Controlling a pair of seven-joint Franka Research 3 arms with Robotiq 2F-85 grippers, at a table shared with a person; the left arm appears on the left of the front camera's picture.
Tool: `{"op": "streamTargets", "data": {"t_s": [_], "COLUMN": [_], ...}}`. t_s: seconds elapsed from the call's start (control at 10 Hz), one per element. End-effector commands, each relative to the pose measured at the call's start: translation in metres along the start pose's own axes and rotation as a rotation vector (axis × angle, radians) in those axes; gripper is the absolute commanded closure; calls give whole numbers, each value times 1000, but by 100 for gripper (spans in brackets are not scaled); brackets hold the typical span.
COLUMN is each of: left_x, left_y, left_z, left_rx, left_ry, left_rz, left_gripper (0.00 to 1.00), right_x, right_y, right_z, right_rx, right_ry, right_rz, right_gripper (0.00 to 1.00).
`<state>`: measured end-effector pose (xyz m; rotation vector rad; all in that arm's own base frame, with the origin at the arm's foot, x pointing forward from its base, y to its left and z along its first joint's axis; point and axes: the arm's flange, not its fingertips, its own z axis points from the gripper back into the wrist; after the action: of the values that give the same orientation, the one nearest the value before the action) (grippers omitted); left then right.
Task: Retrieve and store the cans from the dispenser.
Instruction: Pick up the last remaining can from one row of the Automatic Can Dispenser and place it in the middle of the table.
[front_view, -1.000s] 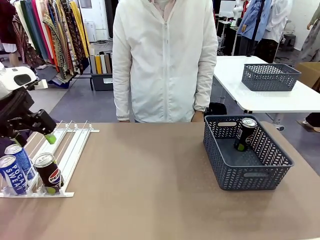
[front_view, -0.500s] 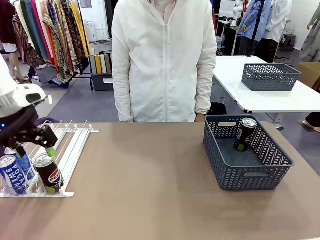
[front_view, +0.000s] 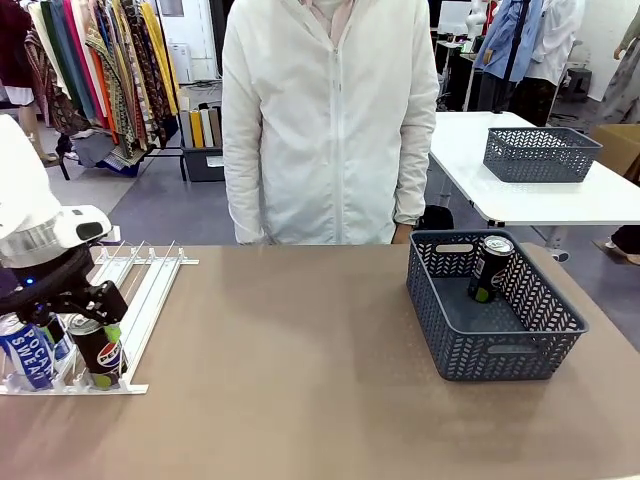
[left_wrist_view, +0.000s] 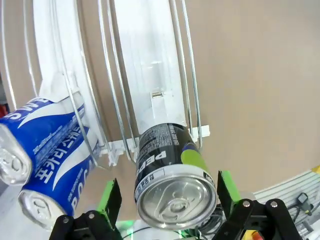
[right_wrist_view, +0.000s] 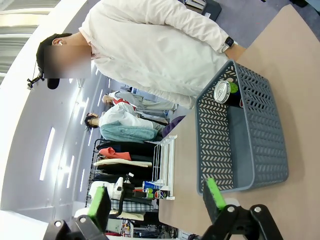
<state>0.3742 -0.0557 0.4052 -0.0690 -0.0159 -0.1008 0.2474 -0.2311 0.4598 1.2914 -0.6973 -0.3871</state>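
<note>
The white dispenser (front_view: 150, 285) lies at the table's left, with two blue Pocari Sweat cans (front_view: 27, 350) and a dark Pepsi can (front_view: 100, 352) at its near end. My left gripper (front_view: 90, 335) is low over the Pepsi can (left_wrist_view: 172, 177), open, one finger on each side of it. The green left-hand pad (left_wrist_view: 111, 196) stands a little off the can and the other pad is close to it. The Pocari cans (left_wrist_view: 47, 145) lie in the neighbouring lanes. My right gripper (right_wrist_view: 157, 197) hangs open in the air, holding nothing. A black can with green marks (front_view: 490, 266) stands in the basket.
A dark grey lattice basket (front_view: 500, 345) stands at the table's right. A person in a white jacket (front_view: 330, 120) stands at the far edge, hands down. The brown table top between rack and basket is bare. A second basket (front_view: 540, 155) sits on a white table behind.
My left gripper has come down, from above the lanes to around the Pepsi can. The cans and basket have not moved.
</note>
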Motion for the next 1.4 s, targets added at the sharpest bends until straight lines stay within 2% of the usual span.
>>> {"op": "streamTargets", "data": {"t_s": [0.0, 0.4, 0.5, 0.6, 0.7, 1.1, 1.3], "left_x": [2, 7, 8, 8, 7, 8, 1], "left_y": [-3, -6, -6, -7, -7, -8, -10], "left_z": [-3, -6, -5, -5, -4, -5, 17], "left_rx": [-9, 7, 7, 9, 13, 16, 27], "left_ry": [-23, -41, -38, -37, -45, -46, -75], "left_rz": [14, 2, 7, 7, -1, -13, -22], "left_gripper": [0, 0, 13, 71, 100, 100, 100], "right_x": [3, 3, 3, 3, 3, 3, 3], "right_y": [3, 3, 3, 3, 3, 3, 3], "right_z": [-1, -1, -1, -1, -1, -1, -1], "right_rx": [25, 25, 25, 25, 25, 25, 25], "right_ry": [-18, -18, -18, -18, -18, -18, -18], "right_rz": [7, 7, 7, 7, 7, 7, 7], "right_gripper": [0, 0, 0, 0, 0, 0, 0]}}
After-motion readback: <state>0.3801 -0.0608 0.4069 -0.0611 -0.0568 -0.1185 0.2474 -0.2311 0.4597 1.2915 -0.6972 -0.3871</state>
